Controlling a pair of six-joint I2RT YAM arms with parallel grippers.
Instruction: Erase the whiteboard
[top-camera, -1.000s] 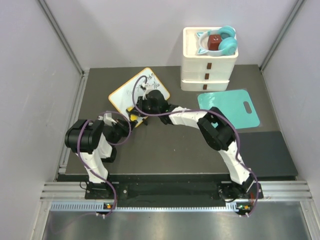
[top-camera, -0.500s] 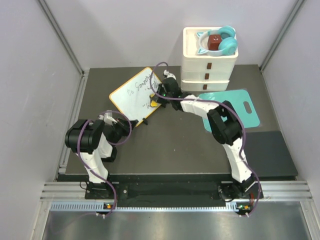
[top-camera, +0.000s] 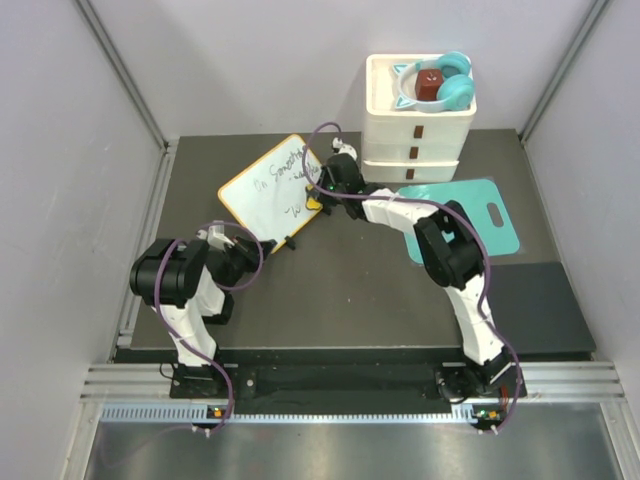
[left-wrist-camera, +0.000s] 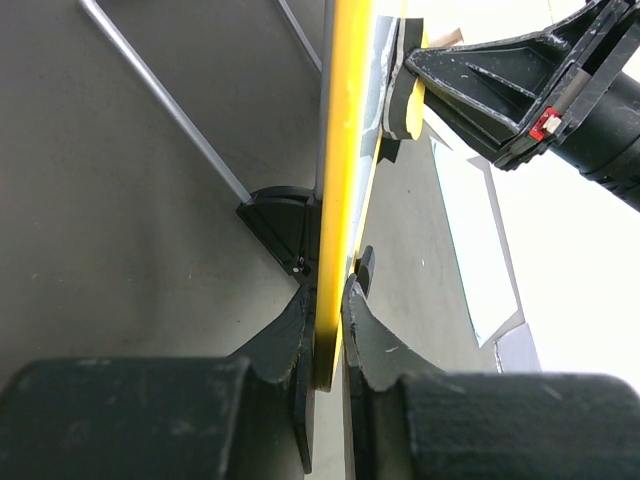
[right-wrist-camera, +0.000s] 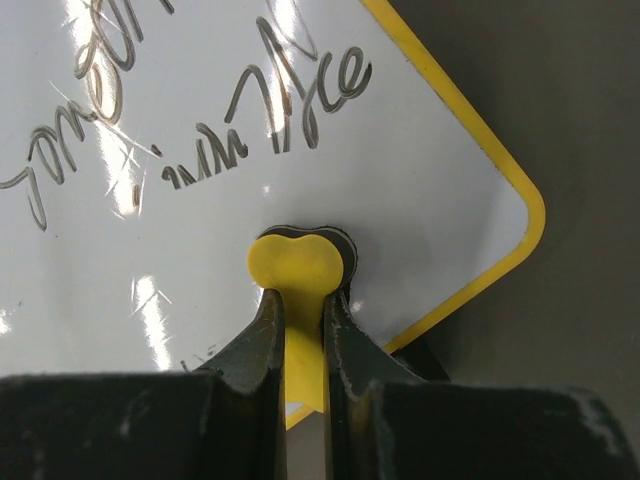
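On worktop (top-camera: 350, 290): whiteboard (top-camera: 270, 190), handwriting (right-wrist-camera: 300, 90) present, frame (left-wrist-camera: 345, 150) clamped by left fingers (left-wrist-camera: 370, 335); right fingers (right-wrist-camera: 255, 340) pinch yellow eraser (right-wrist-camera: 297, 262) against it. Step: wiping, likely; next, sweep across script.

Pale grey walls (top-camera: 250, 70), dk grey tabletop (top-camera: 340, 300), alu rail (top-camera: 340, 411) at front.

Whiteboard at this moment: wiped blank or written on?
Written on. Black handwriting shows across the whiteboard in the right wrist view; the yellow eraser in the right hand rests against it beside the writing.
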